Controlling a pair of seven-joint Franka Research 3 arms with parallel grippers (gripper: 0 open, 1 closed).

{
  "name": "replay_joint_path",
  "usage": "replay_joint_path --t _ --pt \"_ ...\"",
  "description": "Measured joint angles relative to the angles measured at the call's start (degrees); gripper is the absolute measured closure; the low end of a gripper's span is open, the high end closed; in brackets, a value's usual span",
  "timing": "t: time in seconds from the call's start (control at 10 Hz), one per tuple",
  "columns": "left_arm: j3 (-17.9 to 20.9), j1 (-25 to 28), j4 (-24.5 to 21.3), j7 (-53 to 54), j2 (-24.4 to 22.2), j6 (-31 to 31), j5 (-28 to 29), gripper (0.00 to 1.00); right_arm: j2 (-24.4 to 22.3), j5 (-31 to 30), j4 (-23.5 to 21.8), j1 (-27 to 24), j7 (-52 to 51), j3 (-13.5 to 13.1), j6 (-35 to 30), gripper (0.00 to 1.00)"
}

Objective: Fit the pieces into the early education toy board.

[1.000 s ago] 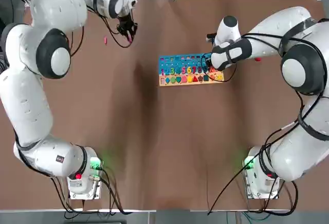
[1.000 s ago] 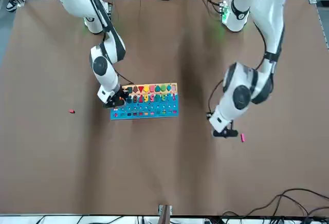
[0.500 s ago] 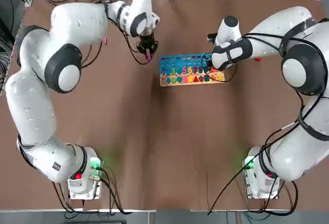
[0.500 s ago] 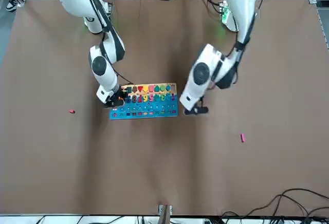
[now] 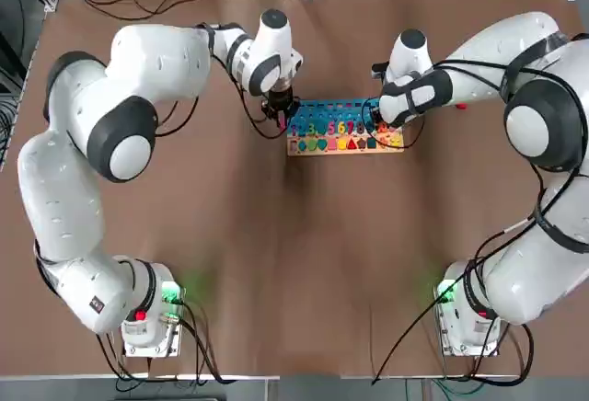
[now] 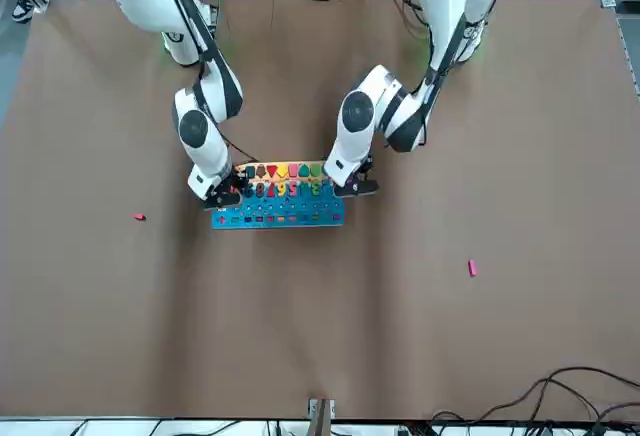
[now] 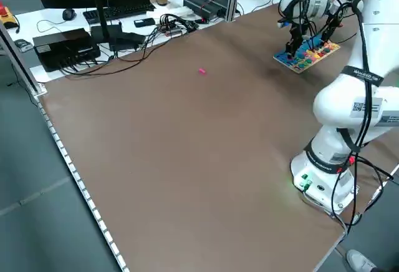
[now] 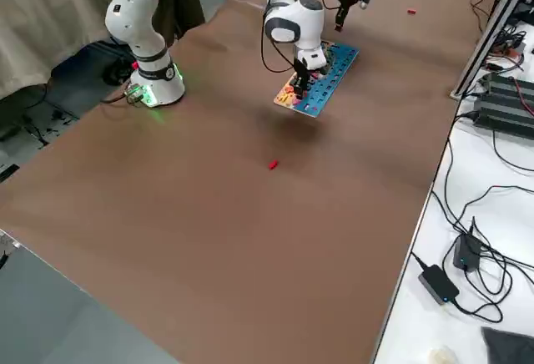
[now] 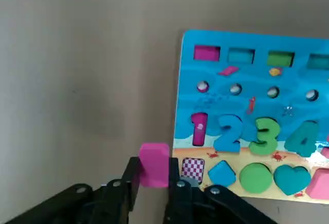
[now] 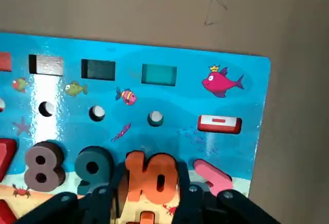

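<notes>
Loose pink piece [image 5: 189, 72] lies alone on the far-left part of the surface [image 5: 276, 263], well apart from everything. A second ago the left end effector [image 5: 280, 111] was working right beside that piece; it has since swung right across the surface and now hangs at the left end of the board [image 5: 342, 128]. Its fingers are clamped on a small pink block [image 9: 153, 164], clearly seen in the left wrist view, held just off the board's left edge near the checkered empty slot [image 9: 193, 169] in the wooden strip. Meaning: one pink piece is picked and delivered, next step is likely lowering it into an open slot; which slot it belongs to I cannot tell for sure. The board itself sits at centre-far of the surface, blue half far, wooden strip near, and looks nudged very slightly compared with a second ago. At its right end the right end effector [image 5: 377, 124] has not moved: fingers closed tight on the orange ten piece [image 10: 150, 175], low on the board next to the nine, apparently seating it. Farther right a small red piece [image 5: 461, 105] lies loose on the surface, partly behind the right arm, not yet collected.
</notes>
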Motion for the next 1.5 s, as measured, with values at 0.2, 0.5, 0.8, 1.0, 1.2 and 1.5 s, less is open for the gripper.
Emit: replay_joint_path --t 0.2,0.5,0.8,1.0,1.2,1.5 --pt "0.06 -1.63 -0.12 -0.63 0.78 0.86 0.09 0.74 -0.05 0.0 0.0 0.35 0.02 -0.29 -0.28 0.58" --pt "0.09 -3.32 -0.14 -1.25 1.47 1.92 0.38 0.74 -0.05 0.0 -0.01 0.45 0.07 -0.4 -0.44 0.56" --pt "0.09 -3.88 -0.14 -1.25 2.29 2.58 0.43 0.74 -0.05 0.0 -0.02 0.46 0.08 -0.5 -0.61 0.52" --pt "0.09 -4.13 -0.14 -1.25 3.19 3.16 0.44 0.74 -0.05 0.0 -0.02 0.46 0.09 -0.53 -0.65 0.51" --pt "0.09 -4.29 -0.14 -1.25 3.91 3.23 0.44 0.74 -0.11 0.0 -0.02 0.47 0.1 -0.53 -0.72 0.51" --pt "0.09 -4.65 -0.13 -1.25 4.2 3.44 0.64 0.74 -1.78 0.0 0.08 0.47 0.7 -0.56 -3.15 0.51"
